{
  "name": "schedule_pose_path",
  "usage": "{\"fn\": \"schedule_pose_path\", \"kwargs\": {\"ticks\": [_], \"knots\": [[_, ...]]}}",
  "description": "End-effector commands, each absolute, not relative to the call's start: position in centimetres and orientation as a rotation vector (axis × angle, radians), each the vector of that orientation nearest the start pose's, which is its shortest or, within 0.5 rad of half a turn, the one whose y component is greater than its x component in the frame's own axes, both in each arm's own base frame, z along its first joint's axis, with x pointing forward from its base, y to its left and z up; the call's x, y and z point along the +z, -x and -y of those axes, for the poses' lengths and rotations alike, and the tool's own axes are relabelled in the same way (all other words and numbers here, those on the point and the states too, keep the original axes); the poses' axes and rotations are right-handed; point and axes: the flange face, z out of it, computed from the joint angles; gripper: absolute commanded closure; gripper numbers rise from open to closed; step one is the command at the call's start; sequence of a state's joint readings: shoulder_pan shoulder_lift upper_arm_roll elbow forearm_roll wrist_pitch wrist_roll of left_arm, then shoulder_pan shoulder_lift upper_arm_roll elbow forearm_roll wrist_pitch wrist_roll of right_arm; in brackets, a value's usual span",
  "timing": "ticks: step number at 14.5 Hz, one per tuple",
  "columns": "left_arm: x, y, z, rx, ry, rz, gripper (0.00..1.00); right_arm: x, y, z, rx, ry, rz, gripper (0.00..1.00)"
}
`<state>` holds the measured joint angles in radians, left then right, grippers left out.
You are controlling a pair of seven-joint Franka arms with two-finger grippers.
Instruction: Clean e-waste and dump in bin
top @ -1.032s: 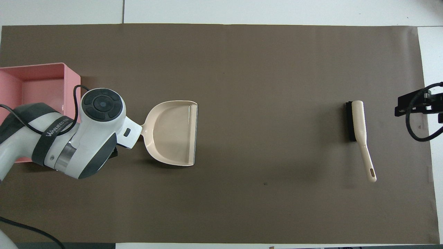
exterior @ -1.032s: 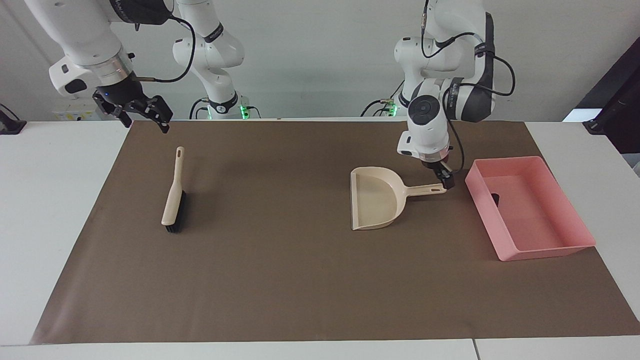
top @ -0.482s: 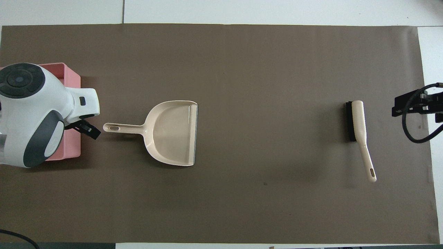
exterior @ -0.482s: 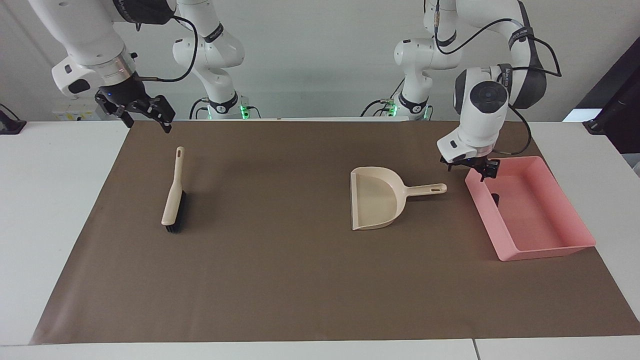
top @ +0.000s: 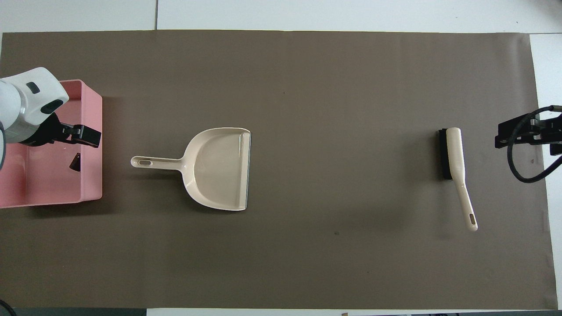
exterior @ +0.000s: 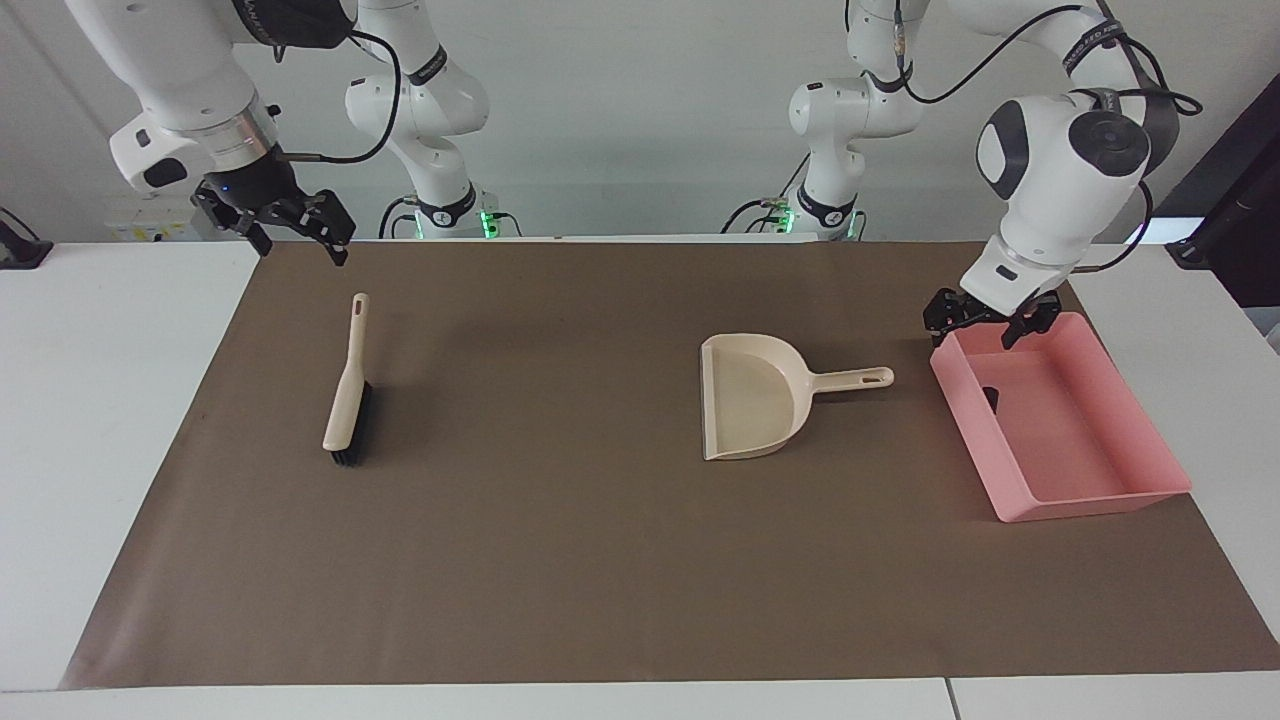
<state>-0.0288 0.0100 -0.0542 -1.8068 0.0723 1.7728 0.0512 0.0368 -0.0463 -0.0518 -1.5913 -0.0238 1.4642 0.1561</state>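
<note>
The pink bin (exterior: 1003,470) stands at the left arm's end of the mat; it also shows in the overhead view (top: 93,175). A dark e-waste cylinder (exterior: 990,399) lies inside it by the wall (top: 75,162). The white-and-green piece is not visible. My left gripper (exterior: 985,321) is open and empty, raised over the bin's end nearest the robots (top: 57,134). My right gripper (exterior: 292,240) is open and empty, raised over the mat's edge near the brush handle, and shows at the frame edge in the overhead view (top: 533,131).
A beige dustpan (exterior: 750,395) (top: 219,169) lies flat on the brown mat beside the bin, handle pointing at the bin. A beige brush with black bristles (exterior: 347,400) lies toward the right arm's end (top: 452,153).
My left gripper rose and swung over the bin, fingers still wide open. The dustpan stayed put. The right gripper barely moved.
</note>
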Motion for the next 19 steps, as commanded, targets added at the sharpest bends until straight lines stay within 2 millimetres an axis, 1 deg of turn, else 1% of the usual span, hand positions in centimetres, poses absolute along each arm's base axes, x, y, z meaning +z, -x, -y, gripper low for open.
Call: {"fn": "schedule_pose_path", "kwargs": {"ticks": [1,3,4,6,8,10,11,12,13,14,15,16,17,19], "knots": [[58.0,-55.8,2.9,0.111,3.140,-0.118,0.01,63.5,-52.9,1.3,0.110,3.174,-0.266,0.00],[60.7,-55.0,3.1,0.116,3.147,-0.111,0.01,63.5,-52.9,1.4,0.113,3.170,-0.270,0.00],[61.3,-54.3,3.0,0.171,3.138,-0.094,0.01,63.5,-52.9,1.4,0.116,3.164,-0.269,0.00],[62.6,-52.8,3.2,0.207,3.129,-0.103,0.01,63.5,-52.8,1.8,0.121,3.156,-0.285,0.00],[62.7,-52.5,3.2,0.233,3.125,-0.101,0.01,63.5,-52.8,2.0,0.121,3.157,-0.292,0.00],[62.6,-53.0,3.0,0.198,3.131,-0.139,0.02,63.6,-52.8,2.0,0.119,3.159,-0.292,0.00],[62.5,-53.4,2.8,0.183,3.132,-0.192,0.02,63.6,-52.8,2.0,0.119,3.159,-0.293,0.00],[63.3,-53.8,2.7,0.155,3.133,-0.236,0.02,63.5,-52.8,2.1,0.121,3.158,-0.293,0.00],[62.9,-54.8,2.7,0.157,3.138,-0.237,0.02,63.5,-52.8,2.1,0.121,3.158,-0.293,0.00],[62.9,-55.4,2.3,0.149,3.143,-0.223,0.02,63.6,-52.8,2.0,0.119,3.159,-0.293,0.00],[62.9,-55.5,1.9,0.144,3.156,-0.202,0.02,63.6,-52.7,1.9,0.116,3.159,-0.290,0.00],[63.1,-55.2,2.1,0.144,3.173,-0.198,0.02,63.6,-52.7,1.9,0.121,3.159,-0.290,0.00],[62.9,-54.9,1.8,0.154,3.172,-0.188,0.02,63.6,-52.7,2.0,0.121,3.158,-0.292,0.00],[63.0,-54.8,1.8,0.143,3.175,-0.122,0.03,63.6,-52.7,1.9,0.121,3.159,-0.290,0.01]]}}
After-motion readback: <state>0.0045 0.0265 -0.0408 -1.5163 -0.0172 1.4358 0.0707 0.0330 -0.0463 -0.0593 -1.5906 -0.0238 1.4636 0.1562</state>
